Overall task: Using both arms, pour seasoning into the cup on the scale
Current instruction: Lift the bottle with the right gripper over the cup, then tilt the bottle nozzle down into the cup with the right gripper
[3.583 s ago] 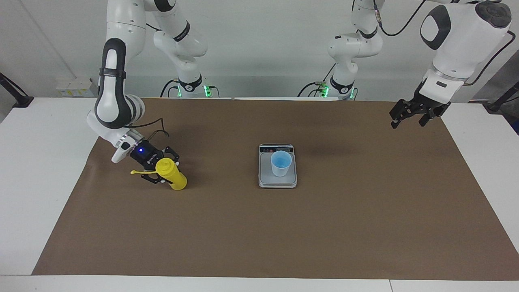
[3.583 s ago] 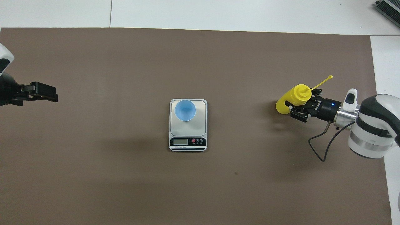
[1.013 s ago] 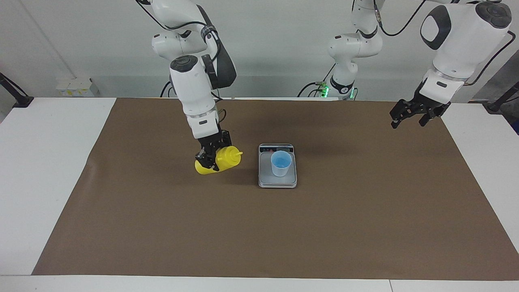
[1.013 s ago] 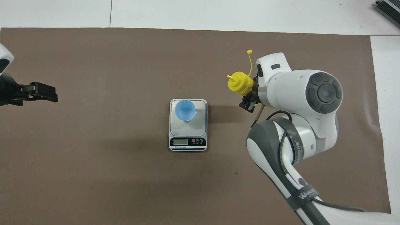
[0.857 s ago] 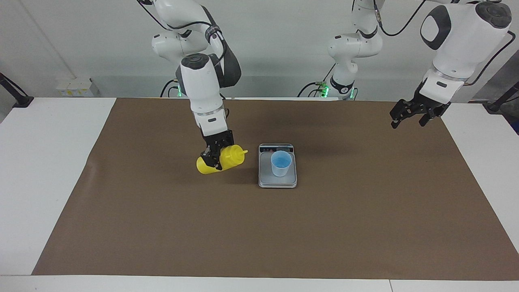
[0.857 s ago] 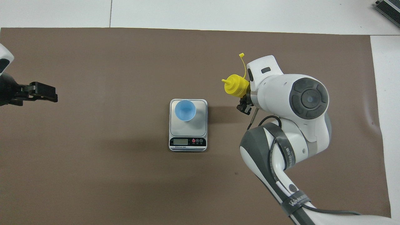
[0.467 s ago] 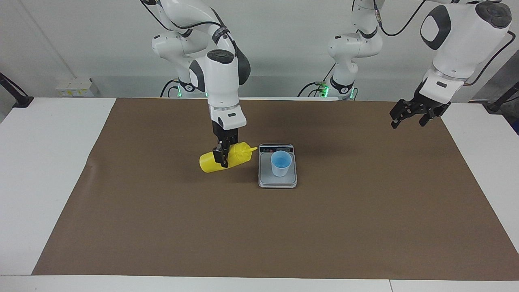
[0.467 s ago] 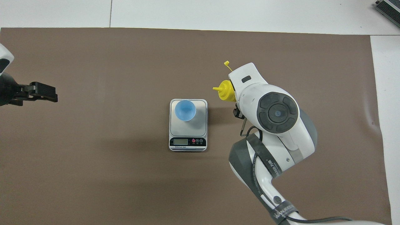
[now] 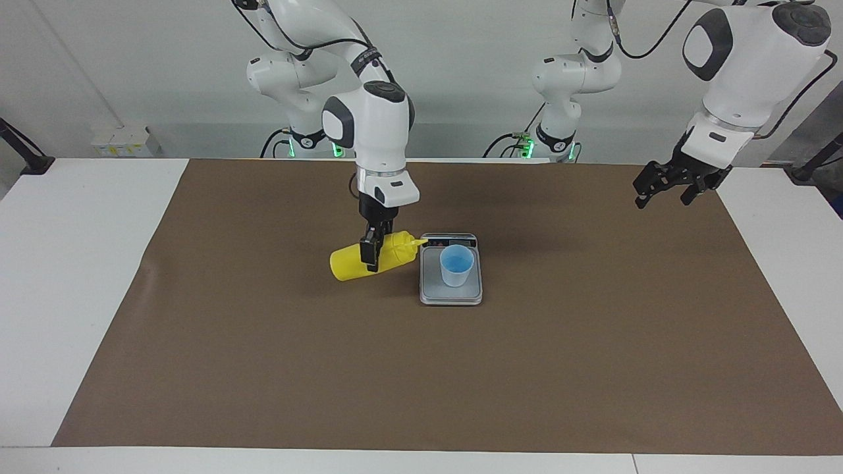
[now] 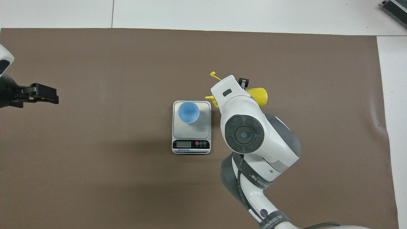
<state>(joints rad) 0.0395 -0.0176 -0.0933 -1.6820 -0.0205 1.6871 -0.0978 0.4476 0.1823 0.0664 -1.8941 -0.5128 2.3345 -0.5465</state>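
Note:
The light blue cup (image 9: 456, 264) (image 10: 188, 112) stands upright on the silver scale (image 9: 431, 291) (image 10: 203, 127) in the middle of the mat. My right gripper (image 9: 371, 253) points down, shut on the yellow seasoning bottle (image 9: 349, 263) (image 10: 259, 95). The bottle lies almost level above the mat, beside the scale toward the right arm's end. Its nozzle (image 9: 419, 243) points at the scale, short of the cup. From overhead the right arm's wrist hides most of the bottle. My left gripper (image 9: 665, 191) (image 10: 44, 94) waits open and empty, high over the mat's edge at the left arm's end.
A brown mat (image 9: 263, 362) covers the white table (image 9: 66, 263). The bottle's thin cap strap (image 10: 215, 75) sticks out past the wrist. The scale's display and buttons (image 10: 190, 144) sit on the edge nearest the robots.
The right arm has carried the bottle toward the scale and swung it nearly level, nozzle toward the cup. The left arm has not moved.

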